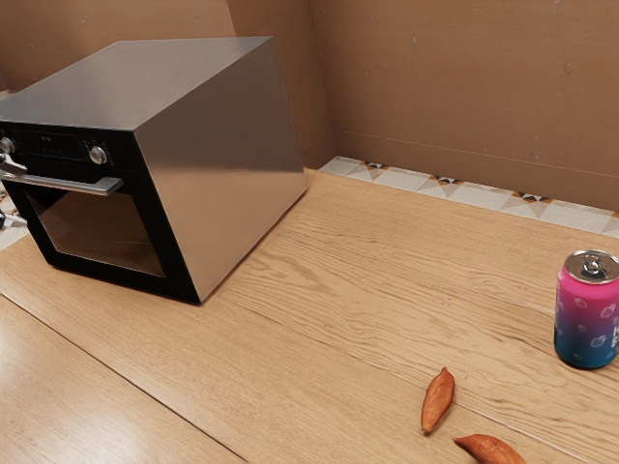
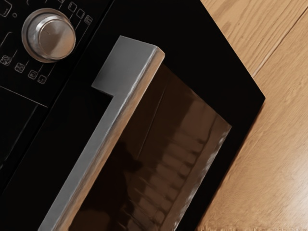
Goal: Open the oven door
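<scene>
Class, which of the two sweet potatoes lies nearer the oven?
The sweet potato fully in the exterior view; the other is cut by the view's lower edge.

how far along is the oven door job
The reach looks done: my open gripper is at the handle, one finger beside it, the other lower. In hand: nothing gripped. Left: closing on the handle, probably, then pulling the door, which sits shut.

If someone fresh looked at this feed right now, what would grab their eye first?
Likely the bulky steel oven, on the table at the exterior view's left, its black door shut, with a silver handle across it. Next, the pink-to-blue can standing at that view's right edge, and two orange-brown sweet potatoes lying nearer the camera.
</scene>
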You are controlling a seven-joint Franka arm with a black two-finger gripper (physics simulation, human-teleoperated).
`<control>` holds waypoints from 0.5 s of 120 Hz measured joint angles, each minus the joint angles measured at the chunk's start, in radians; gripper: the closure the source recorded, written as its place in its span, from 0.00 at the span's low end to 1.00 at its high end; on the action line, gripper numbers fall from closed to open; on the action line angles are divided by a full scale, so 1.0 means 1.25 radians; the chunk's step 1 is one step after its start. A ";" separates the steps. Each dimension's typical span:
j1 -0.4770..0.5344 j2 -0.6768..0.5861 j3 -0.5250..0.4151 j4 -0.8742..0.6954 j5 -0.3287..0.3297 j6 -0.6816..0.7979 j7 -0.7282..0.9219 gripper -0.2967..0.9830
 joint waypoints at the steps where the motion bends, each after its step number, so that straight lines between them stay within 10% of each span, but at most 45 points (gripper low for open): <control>1: 0.000 0.004 0.000 0.004 -0.001 0.001 0.005 0.23; 60: 0.002 0.107 0.008 0.073 -0.023 0.009 0.196 0.23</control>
